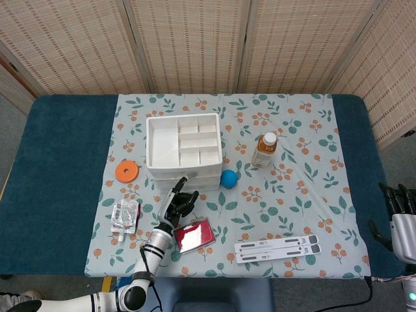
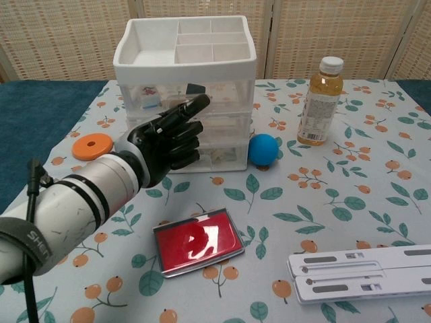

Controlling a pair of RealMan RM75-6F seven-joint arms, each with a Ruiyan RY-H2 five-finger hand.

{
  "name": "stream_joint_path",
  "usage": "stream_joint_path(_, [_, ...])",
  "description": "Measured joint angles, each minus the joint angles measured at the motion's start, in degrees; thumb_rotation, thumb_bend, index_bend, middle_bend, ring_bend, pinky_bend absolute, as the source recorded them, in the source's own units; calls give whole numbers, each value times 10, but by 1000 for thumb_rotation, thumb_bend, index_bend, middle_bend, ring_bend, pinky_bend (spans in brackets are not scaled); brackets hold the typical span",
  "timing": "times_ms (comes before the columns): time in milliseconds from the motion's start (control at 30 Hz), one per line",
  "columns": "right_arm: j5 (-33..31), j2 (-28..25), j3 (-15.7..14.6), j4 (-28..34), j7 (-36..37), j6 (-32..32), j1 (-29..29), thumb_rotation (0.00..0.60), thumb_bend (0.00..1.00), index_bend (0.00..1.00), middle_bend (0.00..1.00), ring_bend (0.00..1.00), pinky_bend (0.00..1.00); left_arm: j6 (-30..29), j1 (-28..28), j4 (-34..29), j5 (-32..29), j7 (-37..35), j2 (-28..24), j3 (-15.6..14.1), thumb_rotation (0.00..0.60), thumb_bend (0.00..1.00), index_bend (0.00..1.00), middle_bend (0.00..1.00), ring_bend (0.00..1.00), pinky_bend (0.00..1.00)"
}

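Behind your table [image 1: 58, 162] stands a woven screen [image 1: 195, 45]. The table is dark blue, and a leaf-and-berry cloth [image 1: 305, 188] covers its middle.

On the cloth, the biggest thing is the white drawer unit [image 2: 185, 47], with an open divided tray on top and clear drawers below it that show small items inside. Your left hand [image 2: 168, 138] is raised at the front of those drawers. Its index finger points up and forward to the upper drawer front, and the others are curled; the longest fingertip reaches that front, though you cannot tell from these views whether it truly touches. The hand holds nothing. The silver forearm comes in from the lower left of the chest view.

Near the front edge on your right lies a long white folded stand [image 2: 363, 272], flat on the cloth. A red case [image 2: 197, 240] with a glossy lid lies just in front of your left hand, close to the wrist in the head view. A bottle [image 2: 319, 101] of amber drink stands upright, right of the drawers, white cap on. A clear packet [image 1: 125, 215] lies flat, left of your left arm. A blue ball [image 2: 262, 149] sits just beside the drawers' lower right corner. An orange disc [image 2: 93, 146] lies left of the drawers.

Your right hand [image 1: 398, 211] shows only at the far right edge of the head view, off the cloth, dark fingers pointing up and apart, with nothing in them.
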State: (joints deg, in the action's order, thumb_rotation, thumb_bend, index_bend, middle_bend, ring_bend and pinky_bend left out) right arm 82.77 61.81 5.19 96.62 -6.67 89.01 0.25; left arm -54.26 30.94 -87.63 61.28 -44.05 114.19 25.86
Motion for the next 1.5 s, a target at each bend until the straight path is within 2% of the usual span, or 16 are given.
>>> stream_joint_path(833, [-4,2,0,-2,1,-1,-3,600,369,33,135,62,107,13,4,11,-16,3,-1,11,600,325,358,949,1000,1000])
stream_joint_path(1500, [-3,4,0,-3,1,-1,-4,600,372,34,136,62,106,13,-9,4,3,-7,-10,-11,600,325,412,949,1000,1000])
